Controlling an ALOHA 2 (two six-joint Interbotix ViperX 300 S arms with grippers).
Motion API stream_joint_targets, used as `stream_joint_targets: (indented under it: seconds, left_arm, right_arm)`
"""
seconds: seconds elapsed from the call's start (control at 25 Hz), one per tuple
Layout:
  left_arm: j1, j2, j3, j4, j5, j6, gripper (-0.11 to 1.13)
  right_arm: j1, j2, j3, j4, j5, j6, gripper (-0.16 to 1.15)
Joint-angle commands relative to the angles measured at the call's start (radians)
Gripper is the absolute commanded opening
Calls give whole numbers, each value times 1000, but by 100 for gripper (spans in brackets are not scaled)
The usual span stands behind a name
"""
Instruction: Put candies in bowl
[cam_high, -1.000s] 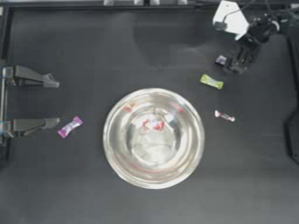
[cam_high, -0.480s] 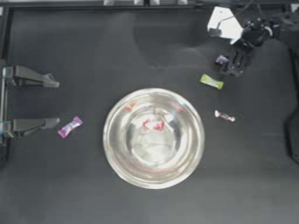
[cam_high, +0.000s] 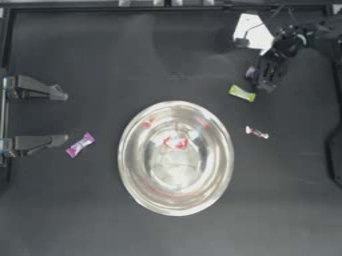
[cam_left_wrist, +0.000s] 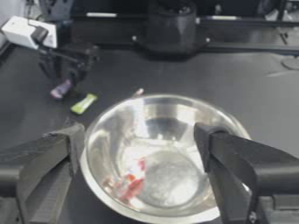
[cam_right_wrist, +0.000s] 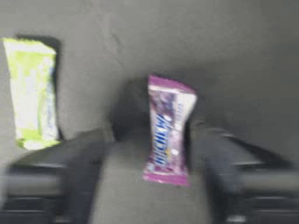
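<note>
Here the right tool (cam_right_wrist: 158, 144) straddles, spread, a crinkly purple candy (cam_right_wrist: 168, 135) wrapper.

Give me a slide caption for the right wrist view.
Right hand open astride a purple candy, lime green candy beside it.

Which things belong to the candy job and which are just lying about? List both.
Job: bowl; purple candy inside the open right tool; lime-green candy, red-white candy, magenta candy on the table; red-pink candy in bowl.
Just there: left tool, parked at the left edge.
</note>
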Motion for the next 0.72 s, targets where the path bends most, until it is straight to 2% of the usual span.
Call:
stream_joint_targets:
  seconds: [0.04, 0.12, 0.44, 0.72]
  left_arm:
    - [0, 23, -18, -3, -6, -2, 102]
    - [0, 31, -20, -3, -6, -2, 102]
    - [0, 41, -23, -3, -6, 0, 102]
    - [0, 40, -21, -3, -6, 0, 102]
  right_arm:
    - [-3, -6, -9, -8, 2, 2, 35]
    - [-3, -6, -9, -11, 8, 2, 23]
    - [-2, -63, -28, -46, 49, 48, 22]
    - [34, -241, -77, -37, 118, 51, 22]
